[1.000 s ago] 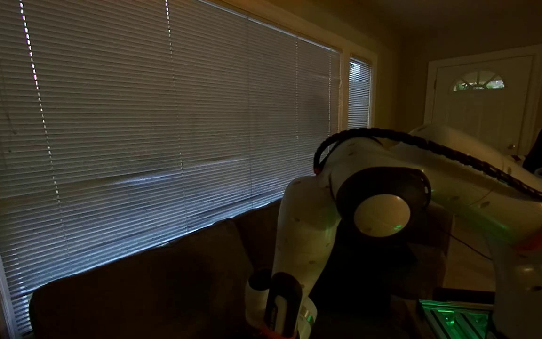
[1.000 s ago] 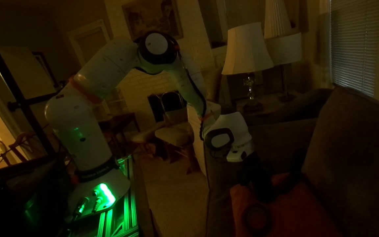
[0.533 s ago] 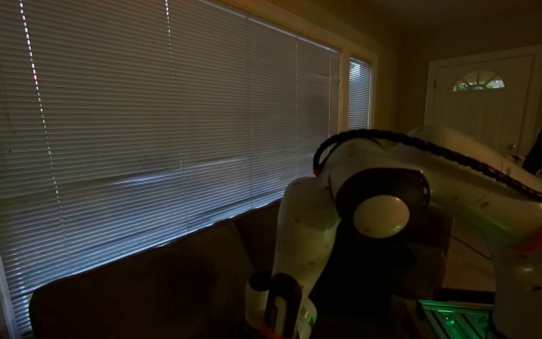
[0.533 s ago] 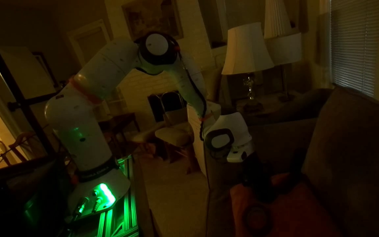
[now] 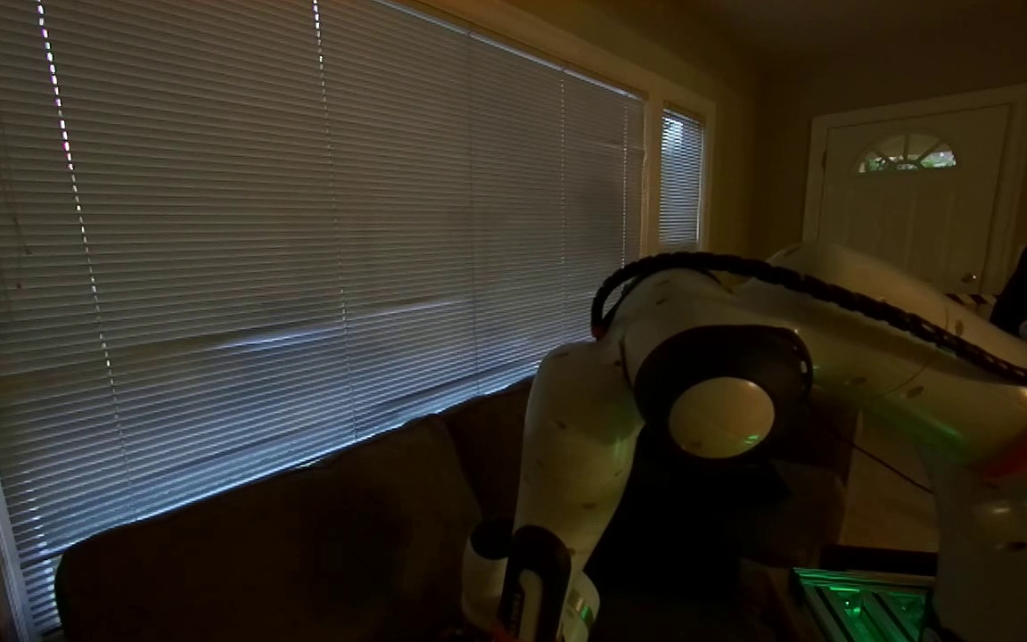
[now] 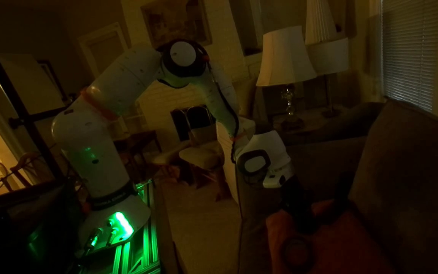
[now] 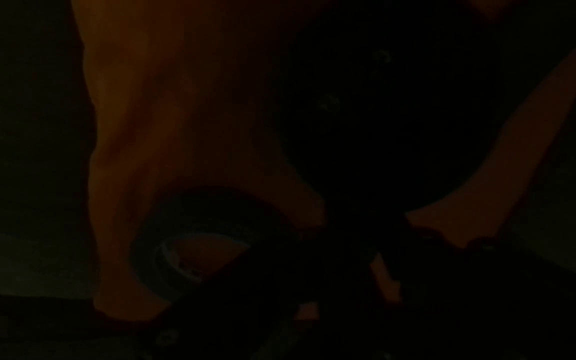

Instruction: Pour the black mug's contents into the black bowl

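Observation:
The picture is very dark. In the wrist view a large black round shape, which looks like the black mug (image 7: 393, 115), fills the upper middle; two faint glints show on it, but its contents cannot be made out. My gripper (image 7: 355, 227) reaches up from the lower edge, its fingers drawn together at the mug's near side, apparently on the handle. In an exterior view the gripper (image 6: 305, 225) is a dark outline low over the orange cloth (image 6: 340, 251), and the mug blends into it. I cannot make out the black bowl.
A dark ring like a tape roll (image 7: 208, 240) lies on the cloth beside the gripper, also as a ring (image 6: 297, 253) in an exterior view. The couch backrest (image 6: 413, 171) rises behind the cloth. An unclear dark shape (image 6: 342, 186) stands against it.
The gripper's fingers have come together beside the mug. The arm has sunk very slightly; the ring and cloth stay where they were.

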`<state>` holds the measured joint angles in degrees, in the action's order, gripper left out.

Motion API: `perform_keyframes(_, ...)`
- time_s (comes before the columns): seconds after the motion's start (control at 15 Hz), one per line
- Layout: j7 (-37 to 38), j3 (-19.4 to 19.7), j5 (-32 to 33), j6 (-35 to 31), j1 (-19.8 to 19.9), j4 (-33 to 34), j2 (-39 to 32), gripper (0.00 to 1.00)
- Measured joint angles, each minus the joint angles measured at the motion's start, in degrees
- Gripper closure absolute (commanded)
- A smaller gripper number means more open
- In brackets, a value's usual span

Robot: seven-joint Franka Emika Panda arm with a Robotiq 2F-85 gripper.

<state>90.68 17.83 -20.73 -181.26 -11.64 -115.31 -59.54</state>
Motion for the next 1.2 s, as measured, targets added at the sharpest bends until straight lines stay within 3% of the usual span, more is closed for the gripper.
perform_keyframes(0.8,-0.1,0.5,-0.4,-0.2,0.2,-0.3,1.4,0.95)
perform_keyframes(1.2,0.4,1.2,-0.5,5.4,1.6,-0.4,6.5,0.95)
